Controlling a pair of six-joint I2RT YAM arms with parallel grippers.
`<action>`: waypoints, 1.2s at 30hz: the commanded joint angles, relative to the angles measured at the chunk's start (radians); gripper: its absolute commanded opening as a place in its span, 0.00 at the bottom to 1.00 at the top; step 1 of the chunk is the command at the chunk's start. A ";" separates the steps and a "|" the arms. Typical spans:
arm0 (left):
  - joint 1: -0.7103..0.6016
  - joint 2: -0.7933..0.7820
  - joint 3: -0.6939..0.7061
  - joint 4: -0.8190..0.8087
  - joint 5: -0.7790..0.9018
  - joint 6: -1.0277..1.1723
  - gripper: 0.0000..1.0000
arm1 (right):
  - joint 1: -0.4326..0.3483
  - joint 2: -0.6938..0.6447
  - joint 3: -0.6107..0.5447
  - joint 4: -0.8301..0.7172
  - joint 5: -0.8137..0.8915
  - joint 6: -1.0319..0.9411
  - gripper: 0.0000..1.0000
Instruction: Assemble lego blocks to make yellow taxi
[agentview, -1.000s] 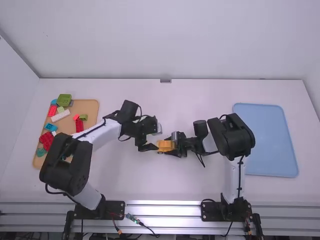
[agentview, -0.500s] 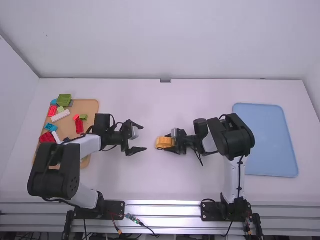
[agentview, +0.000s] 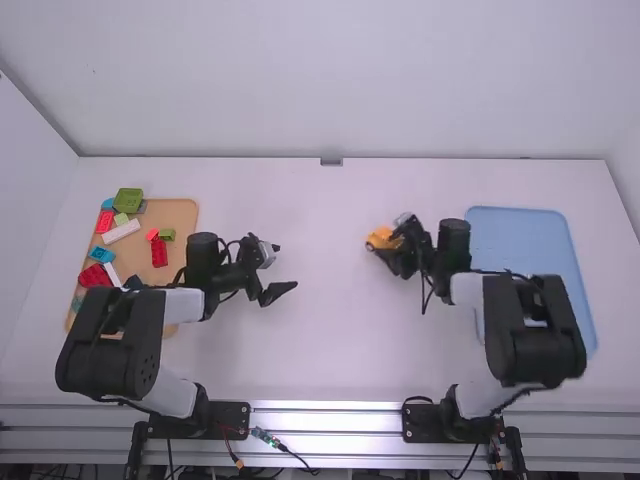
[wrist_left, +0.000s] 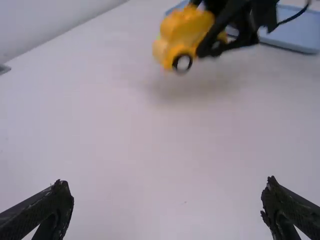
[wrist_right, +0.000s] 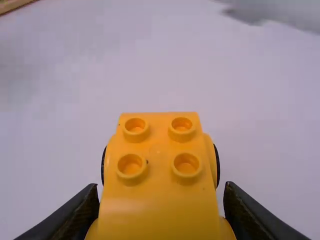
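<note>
High view has your right gripper clamped on the yellow taxi, just left of the blue tray, the fingers closed in from both sides of the toy's body. Right wrist view looks along the taxi, its four round studs in plain sight and a dark wheel edge peeking out on each flank. Left wrist view catches the same taxi raised off the white table, one black-rimmed wheel turned your way and a soft shadow on the surface beneath. Your left gripper, farther left of the tray than the taxi, stands with its fingers spread wide, the tabletop showing between them. Your right arm bends at an elbow over the tray's near part, its forearm aimed leftward, away from the tray, and its wrist angled toward the taxi. Your left arm is folded in mirror fashion, its elbow well apart from the tray and its forearm pointing toward it. Across the table from the tray, on its left, a tan board carries loose blocks in green, red, blue and white.
</note>
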 joint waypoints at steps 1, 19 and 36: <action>-0.026 -0.016 0.001 0.008 -0.093 -0.127 0.99 | -0.086 -0.110 -0.012 -0.056 0.253 0.129 0.10; -0.137 -0.016 0.077 0.007 -0.123 -0.130 0.99 | -0.528 -0.110 -0.012 -0.235 0.526 0.355 0.16; -0.148 -0.016 0.083 -0.023 -0.267 -0.241 0.99 | -0.547 -0.126 -0.010 -0.283 0.549 0.352 0.99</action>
